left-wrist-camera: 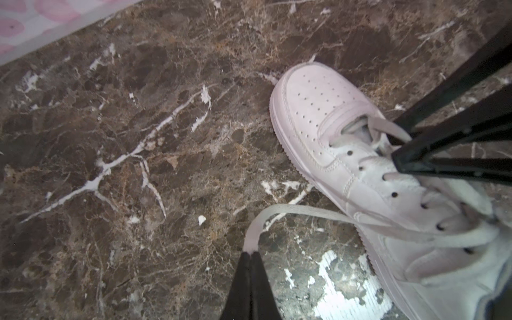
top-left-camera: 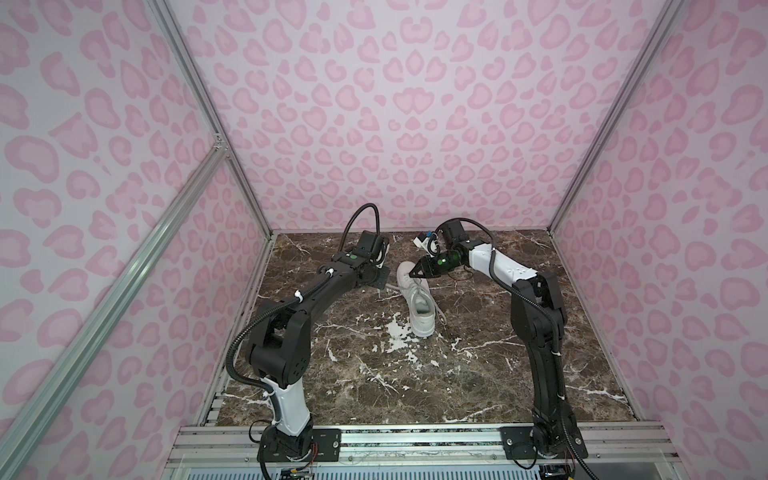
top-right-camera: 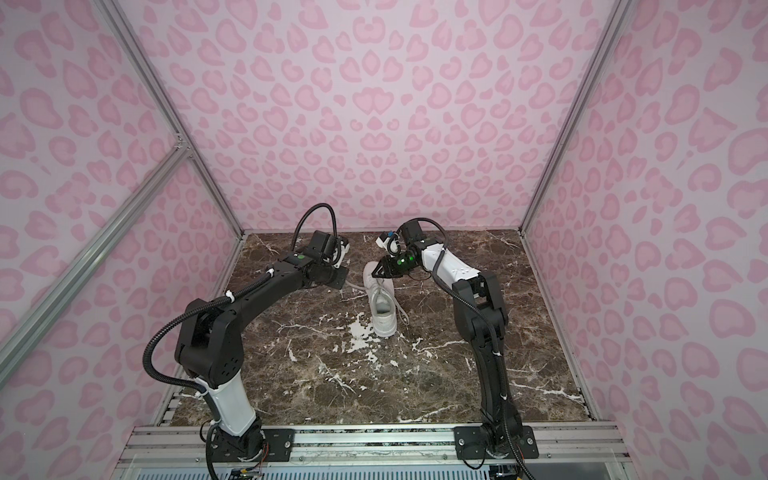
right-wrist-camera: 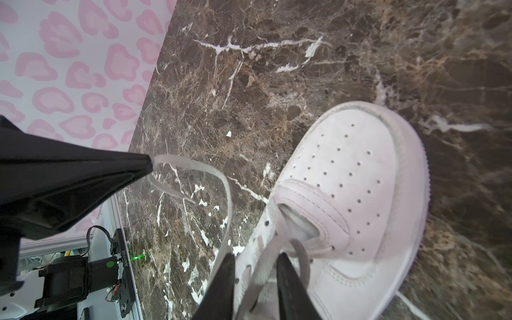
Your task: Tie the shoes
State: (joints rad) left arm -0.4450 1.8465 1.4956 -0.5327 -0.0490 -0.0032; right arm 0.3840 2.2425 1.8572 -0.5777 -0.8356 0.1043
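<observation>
**Left gripper pinches a lace end while right gripper straddles the lacing**

The white sneaker [top-left-camera: 417, 305] stands on its sole near the middle of the marble tabletop [top-left-camera: 332, 374]. Its toe points toward 12 o'clock, a shade to 11, and its heel toward 6.

The left arm [top-left-camera: 316, 293] rises from its base at the tabletop's 7 o'clock corner and folds sharply at a raised elbow. Its black forearm lies low toward 1 o'clock and ends just off the sneaker's 9 o'clock side. The left gripper [left-wrist-camera: 250, 253] has its fingers pressed together on one flat lace end [left-wrist-camera: 299, 207], short of its tip. From the pinch, that lace curves in a loose arc back to the upper eyelets.

The right arm [top-left-camera: 538, 324] stands nearly upright from its base at 5 o'clock and bends at the elbow. Its white forearm reaches toward 10 o'clock. The wrist aims the right gripper [right-wrist-camera: 255, 257] toward 9 o'clock, tipped down over the sneaker's forefoot. Its fingers stand a narrow gap apart, one on each side of the crossed laces [right-wrist-camera: 261, 267] just behind the perforated toe box. A sliver of shoe shows between finger and lace, so nothing is clamped. Whether the tips touch the upper cannot be told.

The other lace end [top-left-camera: 441, 318] trails off the sneaker's 3 o'clock side onto the marble toward 5 o'clock.
</observation>
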